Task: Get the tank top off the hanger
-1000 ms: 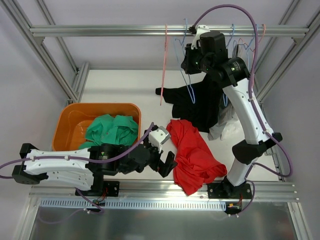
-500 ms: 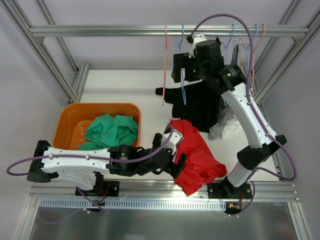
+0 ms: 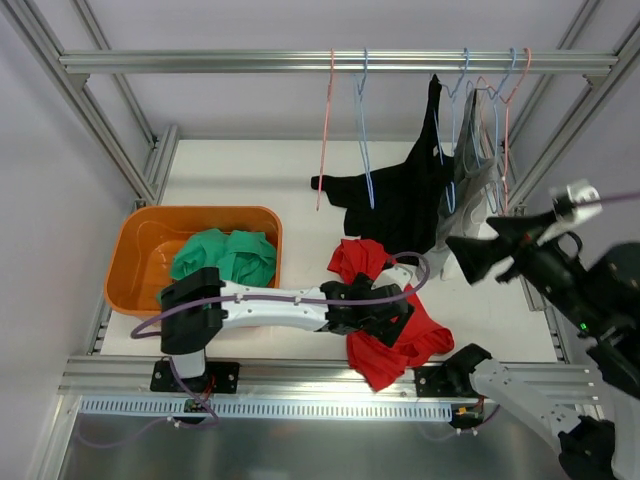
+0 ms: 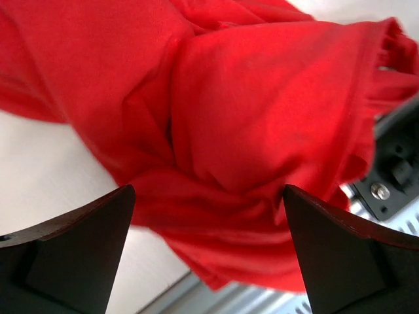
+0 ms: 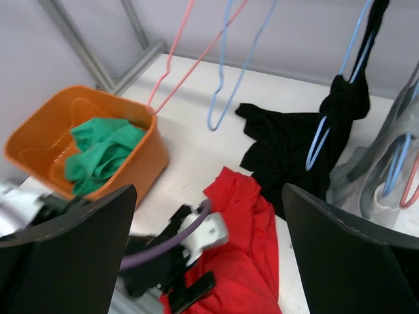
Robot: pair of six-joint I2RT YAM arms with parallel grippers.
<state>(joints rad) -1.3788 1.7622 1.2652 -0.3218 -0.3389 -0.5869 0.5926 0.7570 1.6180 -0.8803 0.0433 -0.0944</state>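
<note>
A black tank top (image 3: pixel 405 200) hangs by one strap from a blue hanger (image 3: pixel 447 120) on the top rail, its lower part spread on the table; the right wrist view shows it too (image 5: pixel 294 140). A red garment (image 3: pixel 400 330) lies crumpled near the front edge. My left gripper (image 3: pixel 390 315) reaches across over it, open, with red cloth (image 4: pixel 249 131) just below its fingers and nothing pinched. My right gripper (image 3: pixel 490 245) is open, high at the right and apart from the hangers.
An orange bin (image 3: pixel 135 245) holding green cloth (image 3: pixel 225 258) stands at the left. Empty pink (image 3: pixel 328 130) and blue (image 3: pixel 362 130) hangers dangle from the rail. A grey garment (image 3: pixel 470 170) hangs at the right among more hangers. The aluminium frame rail runs just beyond the red cloth.
My right gripper opened, let go at the rail and pulled back to the right. The left arm stretched right until its gripper was over the red garment.
</note>
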